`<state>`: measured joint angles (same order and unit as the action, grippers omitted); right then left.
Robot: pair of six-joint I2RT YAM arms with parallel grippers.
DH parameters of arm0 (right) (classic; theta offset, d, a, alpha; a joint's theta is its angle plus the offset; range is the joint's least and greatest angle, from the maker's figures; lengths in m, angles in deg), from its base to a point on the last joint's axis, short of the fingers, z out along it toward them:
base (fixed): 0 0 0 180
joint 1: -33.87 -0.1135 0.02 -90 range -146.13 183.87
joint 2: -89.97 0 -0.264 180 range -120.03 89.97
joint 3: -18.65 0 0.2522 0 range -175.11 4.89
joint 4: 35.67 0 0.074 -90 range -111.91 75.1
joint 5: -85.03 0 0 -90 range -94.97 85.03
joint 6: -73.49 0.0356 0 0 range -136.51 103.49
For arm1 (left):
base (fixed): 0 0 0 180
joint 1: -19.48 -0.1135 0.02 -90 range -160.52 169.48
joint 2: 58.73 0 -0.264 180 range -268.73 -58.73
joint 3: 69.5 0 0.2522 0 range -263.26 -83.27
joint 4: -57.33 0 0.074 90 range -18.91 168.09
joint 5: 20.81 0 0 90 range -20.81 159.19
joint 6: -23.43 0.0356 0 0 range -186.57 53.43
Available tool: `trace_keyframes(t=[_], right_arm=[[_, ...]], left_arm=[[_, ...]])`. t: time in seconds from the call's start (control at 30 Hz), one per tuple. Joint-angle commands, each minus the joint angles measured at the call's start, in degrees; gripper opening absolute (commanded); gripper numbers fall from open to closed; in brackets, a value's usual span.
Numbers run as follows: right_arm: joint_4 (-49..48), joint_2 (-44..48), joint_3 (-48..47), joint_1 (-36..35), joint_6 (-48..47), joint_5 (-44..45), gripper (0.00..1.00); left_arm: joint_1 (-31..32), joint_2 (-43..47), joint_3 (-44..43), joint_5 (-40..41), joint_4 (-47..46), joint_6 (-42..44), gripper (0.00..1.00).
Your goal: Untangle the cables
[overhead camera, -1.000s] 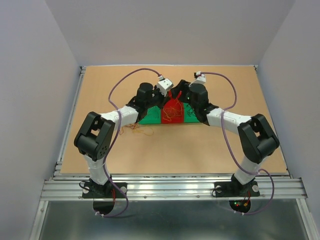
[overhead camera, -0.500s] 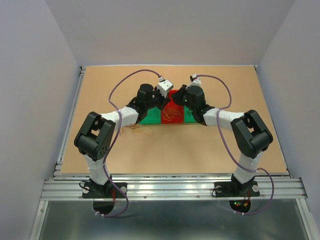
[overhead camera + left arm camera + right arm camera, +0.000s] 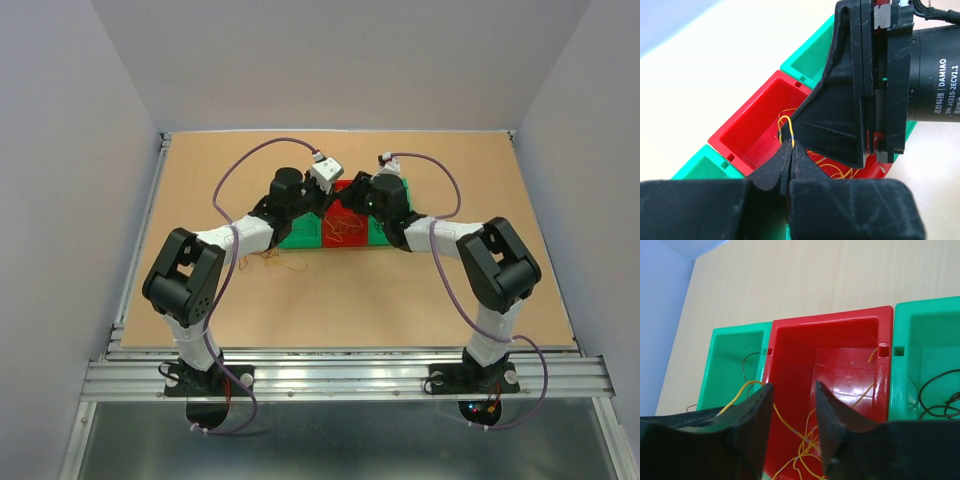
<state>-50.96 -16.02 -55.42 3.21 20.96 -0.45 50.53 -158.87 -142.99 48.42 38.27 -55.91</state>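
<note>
The cables (image 3: 805, 452) are hair-thin, curly wire strands, mostly orange-yellow. They lie as a loose, looping tangle on the floor of the red bin (image 3: 850, 340), the middle one of three bins in a row on the desk (image 3: 420, 300). A few dark strands (image 3: 935, 392) curl in the green bin on the right (image 3: 920, 330). One thin dark strand (image 3: 744, 365) hangs against the inner wall of the green bin on the left (image 3: 727, 355). More orange-yellow curls (image 3: 282, 263) lie loose on the desk just in front of the bins, under the left arm, spread roughly left to right.

The left jaws are pressed together over the red bin, pinching one yellow strand (image 3: 784, 117) at their very tips. From the pinch this strand stands upward and bends over into a small arch, its free end dropping back toward the bin floor.

The right jaws are spread with a clear gap between them, and nothing is gripped in that gap. They hover over the far part of the red bin, close against the left jaws. In the right wrist view a yellow strand arches up beside the left finger and passes behind it. It then slants down to the right into the tangle, so its long axis runs diagonally across the bin. The rest of the tangle has no single direction.
</note>
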Motion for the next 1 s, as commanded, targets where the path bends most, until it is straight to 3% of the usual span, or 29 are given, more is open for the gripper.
trace_keyframes(t=[0.0,0.23,0.73,0.87,0.9,0.93,0.97], right_arm=[[-3.11,2.45,1.24,-0.02,-1.78,2.69,0.52],[-3.46,4.13,3.53,-0.02,-10.13,1.2,0.49],[-7.06,1.58,0.11,-0.11,-15.85,-2.58,0.49],[-7.24,0.79,-1.12,-0.11,-14.89,-3.37,0.35],[-7.24,0.36,-1.3,-0.11,-14.62,-3.37,0.21],[-7.24,0.09,-1.47,-0.11,-13.84,-3.2,0.14],[-7.15,-0.09,-1.56,-0.11,-13.22,-2.76,0.01]], left_arm=[[0.15,1.35,-0.48,0.29,-3.04,1.21,0.07],[0.15,0.73,-1.18,0.74,-2.43,1.21,0.06],[0.15,0.29,-2.41,-3.04,-0.67,0.95,0.03],[0.15,-0.32,-2.68,-3.22,-0.67,0.77,0.03],[0.15,-0.5,-2.85,-3.13,-0.58,0.77,0.05],[0.07,-0.76,-3.03,-2.96,-0.58,0.68,0.07],[0.15,-0.93,-3.12,-2.52,-0.58,0.77,0.15]])
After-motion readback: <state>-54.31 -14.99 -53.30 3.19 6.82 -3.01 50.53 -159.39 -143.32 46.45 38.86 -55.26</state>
